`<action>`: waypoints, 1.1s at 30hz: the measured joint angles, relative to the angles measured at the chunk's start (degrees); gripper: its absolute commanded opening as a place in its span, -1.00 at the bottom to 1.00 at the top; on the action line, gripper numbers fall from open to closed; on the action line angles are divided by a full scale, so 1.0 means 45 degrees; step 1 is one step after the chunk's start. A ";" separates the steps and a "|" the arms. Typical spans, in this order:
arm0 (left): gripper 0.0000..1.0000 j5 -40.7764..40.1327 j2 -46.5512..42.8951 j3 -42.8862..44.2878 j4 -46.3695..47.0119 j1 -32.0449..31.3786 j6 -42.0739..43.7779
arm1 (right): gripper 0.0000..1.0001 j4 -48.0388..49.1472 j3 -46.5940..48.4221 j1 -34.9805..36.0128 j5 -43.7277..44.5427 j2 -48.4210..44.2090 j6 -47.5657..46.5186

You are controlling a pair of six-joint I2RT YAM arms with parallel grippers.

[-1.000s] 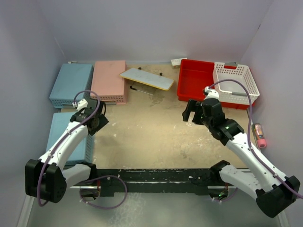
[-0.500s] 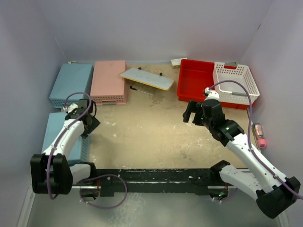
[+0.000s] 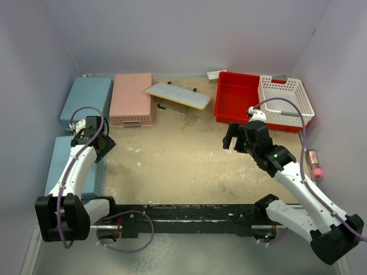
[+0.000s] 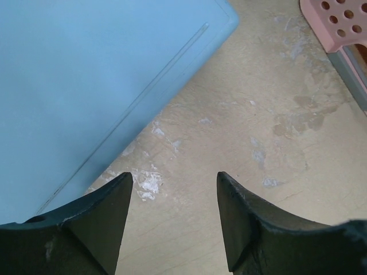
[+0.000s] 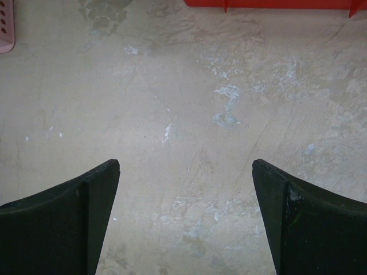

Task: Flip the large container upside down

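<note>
The large container is a bright red bin standing open side up at the back right, with a white perforated basket resting in its right half. Its lower red edge shows along the top of the right wrist view. My right gripper hovers over bare table just in front of the bin, jaws wide open and empty. My left gripper is far off at the left, beside a light-blue container, its jaws a little apart with nothing between them.
Two light-blue upturned containers and a pink one fill the left and back. A pale board lies tilted at the back centre over a thin dark rod. A small pink object lies by the right wall.
My left arm has swung left, away from the table's middle toward the light-blue containers. The right arm has barely moved.
</note>
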 measured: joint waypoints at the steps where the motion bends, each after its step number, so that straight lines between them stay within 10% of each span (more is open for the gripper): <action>1: 0.15 0.0087 -0.0087 0.0010 -0.0029 0.0000 0.0058 | 0.99 0.0024 0.0000 0.0000 0.0000 0.0107 -0.0005; 13: 0.18 -0.0097 -0.0296 0.1195 -0.0228 -0.3808 0.0228 | 1.00 -0.0665 0.4551 -0.0495 0.1185 0.3254 -0.1234; 33: 0.21 -0.0646 0.1613 -0.0223 0.0291 -0.0704 0.0058 | 0.98 -0.2409 1.2585 -0.6703 -0.0743 1.0909 -0.2497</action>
